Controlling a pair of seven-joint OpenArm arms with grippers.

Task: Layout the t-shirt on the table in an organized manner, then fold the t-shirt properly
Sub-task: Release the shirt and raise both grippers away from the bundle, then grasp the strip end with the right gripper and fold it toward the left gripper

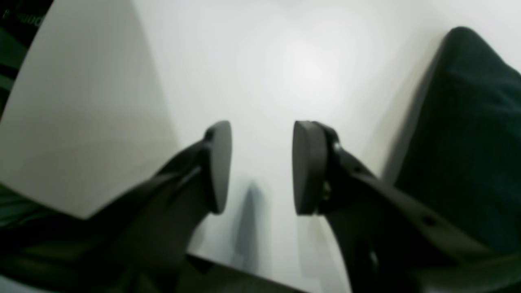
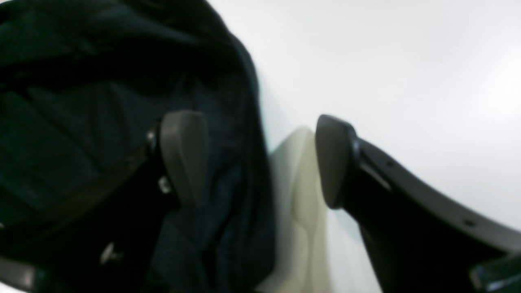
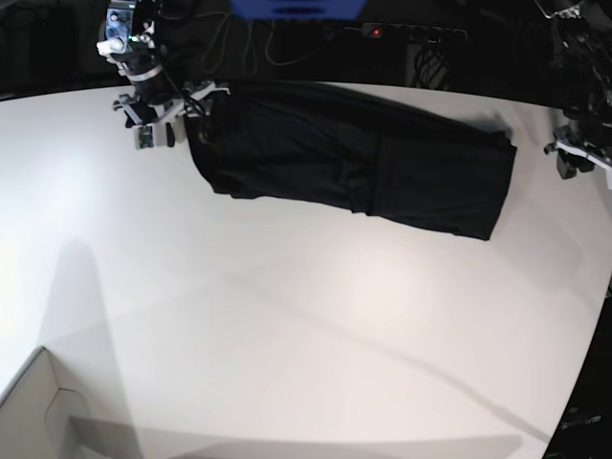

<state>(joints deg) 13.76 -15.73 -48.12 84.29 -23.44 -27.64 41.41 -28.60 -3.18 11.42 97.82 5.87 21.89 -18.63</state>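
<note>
The black t-shirt (image 3: pixel 382 163) lies crumpled in a long strip across the far side of the white table (image 3: pixel 287 325). My right gripper (image 3: pixel 170 120) is at the shirt's left end. In the right wrist view this gripper (image 2: pixel 256 122) is open: one finger (image 2: pixel 183 154) hangs over the dark fabric (image 2: pixel 81 101), the other over bare table, and the shirt's edge runs between them. My left gripper (image 3: pixel 574 158) hovers just off the shirt's right end. In the left wrist view it (image 1: pixel 262 134) stands open over bare table (image 1: pixel 264 61), nothing between its fingers, with the shirt (image 1: pixel 468 142) to its right.
A pale cardboard box corner (image 3: pixel 38 411) pokes in at the near left. Dark cables and a power strip (image 3: pixel 411 33) run behind the table's far edge. The table's curved edge falls away at the right (image 3: pixel 598 316).
</note>
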